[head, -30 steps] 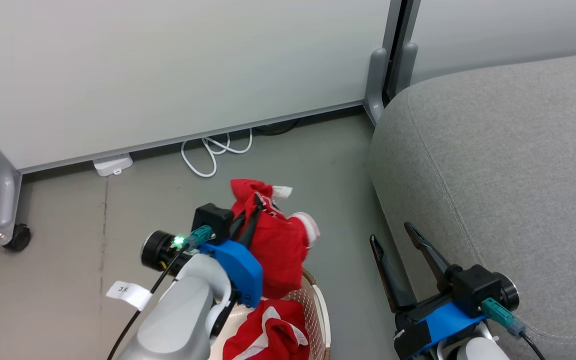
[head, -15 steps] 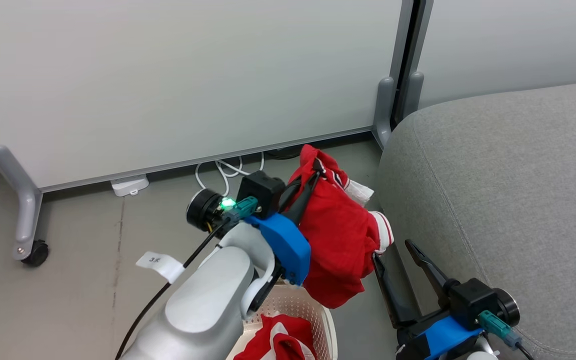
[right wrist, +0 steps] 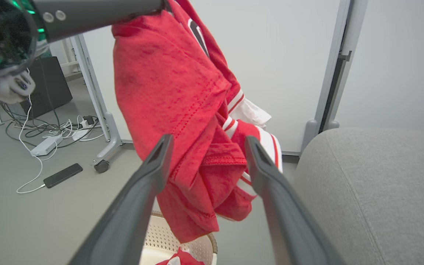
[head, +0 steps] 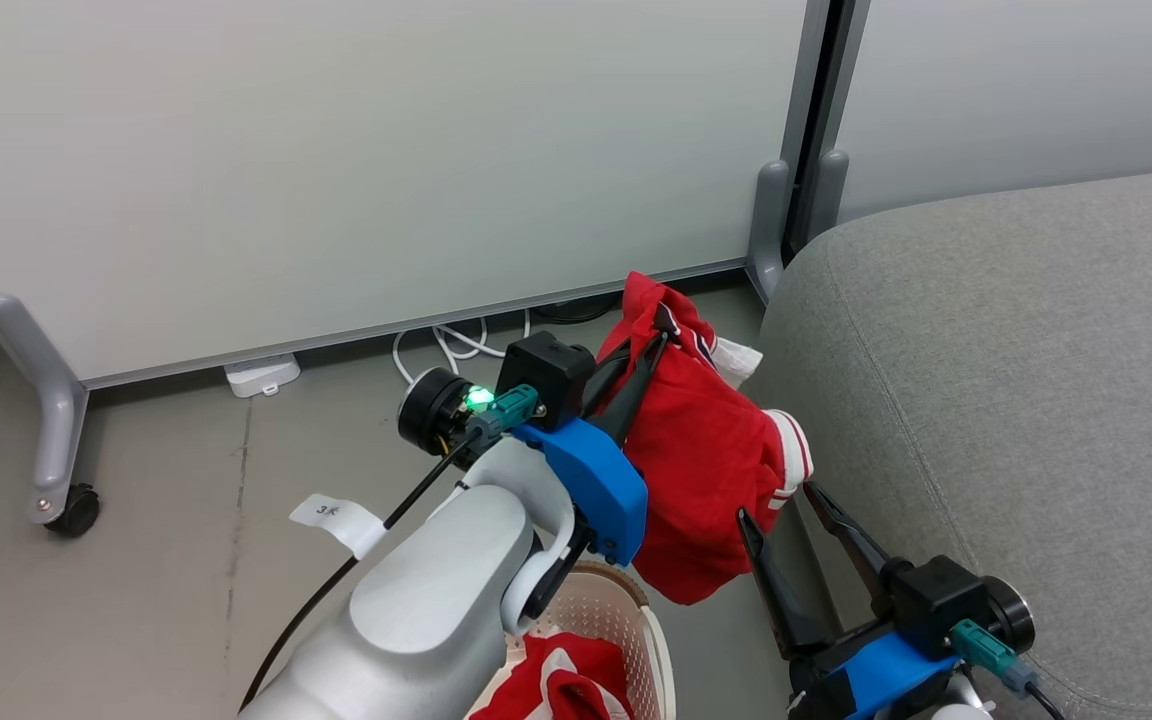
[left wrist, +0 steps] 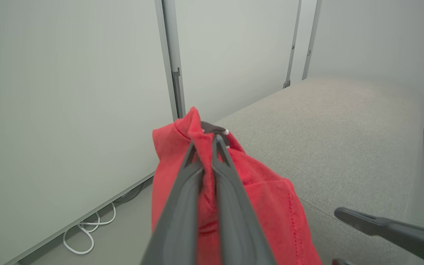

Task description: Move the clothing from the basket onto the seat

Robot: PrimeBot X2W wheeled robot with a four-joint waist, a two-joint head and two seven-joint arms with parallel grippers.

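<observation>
My left gripper [head: 658, 338] is shut on a red garment with white stripe trim [head: 711, 455]. The garment hangs in the air above the floor, between the basket [head: 636, 610] and the grey seat [head: 1036, 350]. A second piece of red clothing [head: 566, 685] lies in the cream basket under my left arm. In the left wrist view the left gripper [left wrist: 205, 139] pinches the garment's top fold [left wrist: 263, 206], with the seat [left wrist: 326, 121] just beyond. My right gripper [right wrist: 209, 139] stands open beside the seat's edge. The hanging garment [right wrist: 168, 81] is just past its fingertips.
A pale panel wall [head: 336, 150] with a grey post [head: 776, 210] stands behind. White cables [head: 446, 345] and a power brick [head: 261, 373] lie at its foot. A caster leg [head: 66, 500] is at left. A phone [right wrist: 63, 175] and more cables [right wrist: 50, 132] lie on the floor.
The head camera has shifted. My left arm has carried the red garment up and to the right, away from the basket and close to the seat's edge. The right gripper stays open.
</observation>
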